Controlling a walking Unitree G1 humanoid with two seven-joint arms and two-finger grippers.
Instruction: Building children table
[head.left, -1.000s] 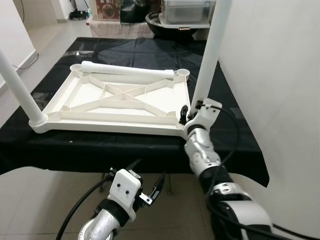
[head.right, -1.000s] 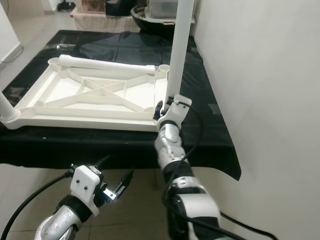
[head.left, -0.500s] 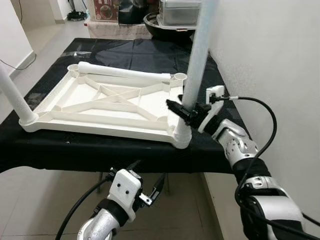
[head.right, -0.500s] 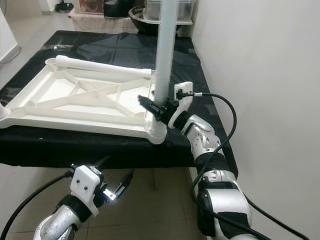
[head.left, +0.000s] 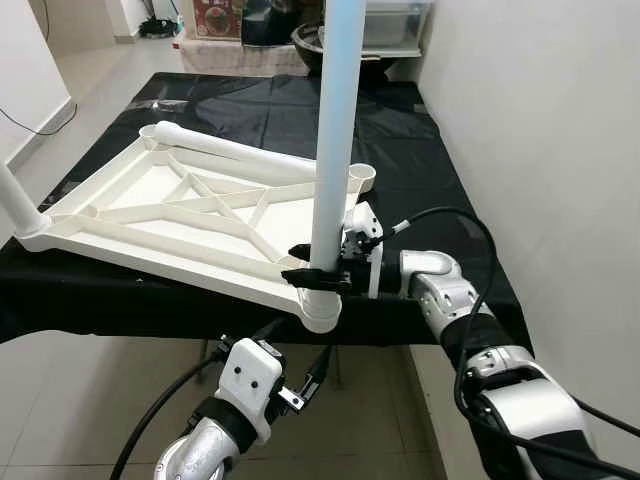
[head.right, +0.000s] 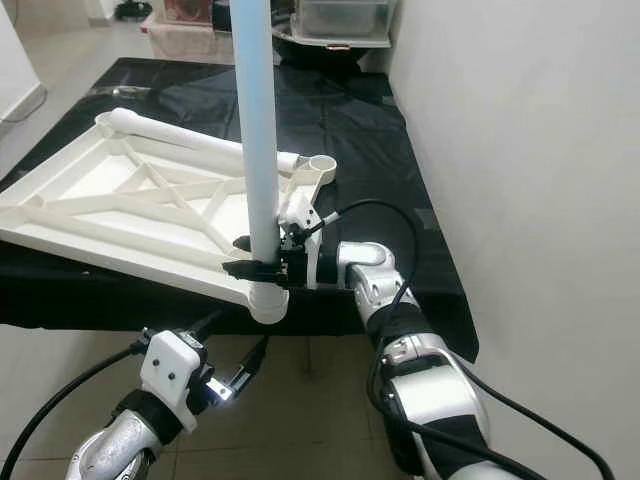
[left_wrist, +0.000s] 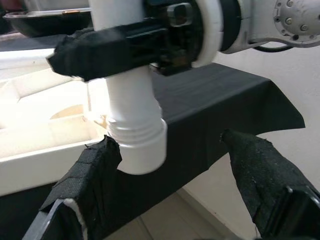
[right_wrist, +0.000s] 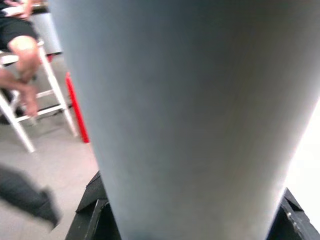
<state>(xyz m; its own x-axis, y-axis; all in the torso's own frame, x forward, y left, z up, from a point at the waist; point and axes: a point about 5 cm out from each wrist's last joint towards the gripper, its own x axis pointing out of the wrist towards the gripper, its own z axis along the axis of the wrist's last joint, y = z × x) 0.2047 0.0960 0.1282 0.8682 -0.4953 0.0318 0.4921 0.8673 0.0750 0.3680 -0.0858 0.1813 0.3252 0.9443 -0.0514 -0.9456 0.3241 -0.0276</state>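
Right hand turning the near corner leg of the upturned tabletop

The right hand (head.left: 310, 268) is clamping the upright white table leg (head.left: 333, 130) just above its corner socket (head.left: 320, 312). Since a second ago, the tabletop (head.left: 190, 215) is lying skewed on the black-draped desk (head.left: 420, 150) and the forearm is reaching from the side, suggesting screwing-in. The left hand (left_wrist: 170, 165) is hovering open below the socket, holding nothing.
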